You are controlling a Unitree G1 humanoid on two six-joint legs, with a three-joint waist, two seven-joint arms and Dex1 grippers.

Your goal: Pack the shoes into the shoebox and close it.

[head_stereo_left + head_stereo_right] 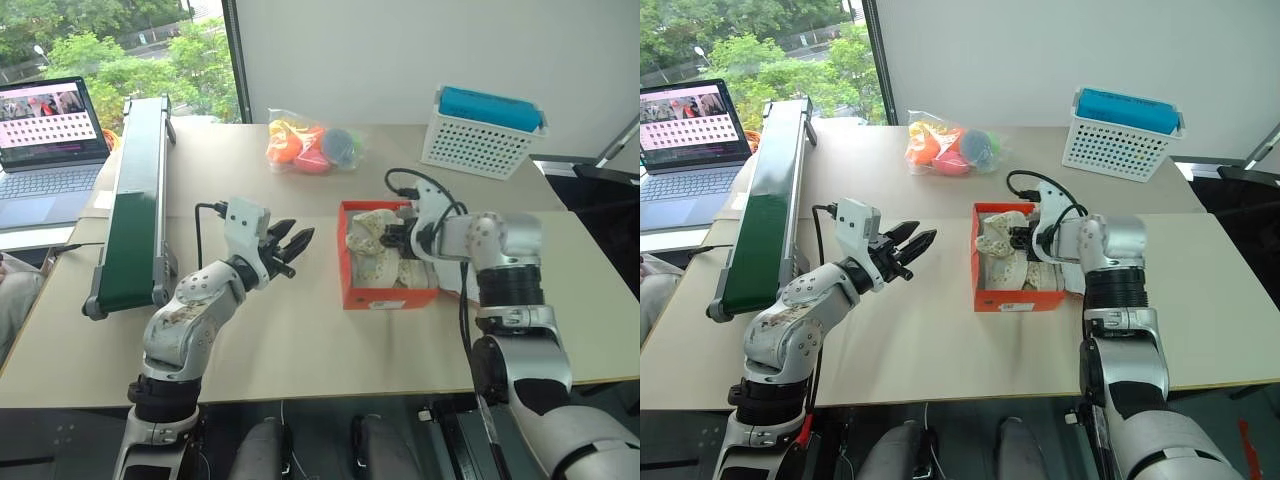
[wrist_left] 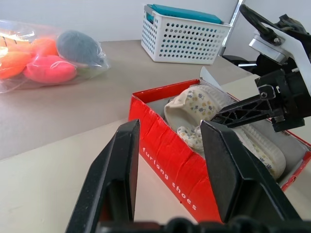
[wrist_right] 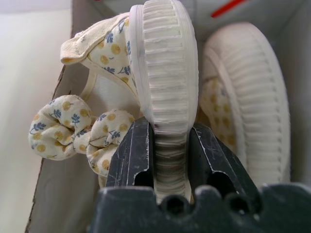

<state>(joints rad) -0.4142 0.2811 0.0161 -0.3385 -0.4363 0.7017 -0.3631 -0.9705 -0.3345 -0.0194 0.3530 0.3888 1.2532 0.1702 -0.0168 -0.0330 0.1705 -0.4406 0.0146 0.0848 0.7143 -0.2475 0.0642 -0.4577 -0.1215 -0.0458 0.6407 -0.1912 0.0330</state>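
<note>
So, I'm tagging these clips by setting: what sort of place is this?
Probably an office or lab: a laptop on a side desk, a conveyor belt on the table, and a window with trees outside.

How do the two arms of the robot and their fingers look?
Both arms are silver-grey metal with black joint bands. Each wrist bears a white camera block with a black cable. The left gripper and right gripper have black plastic fingers, broad and tapering.
</note>
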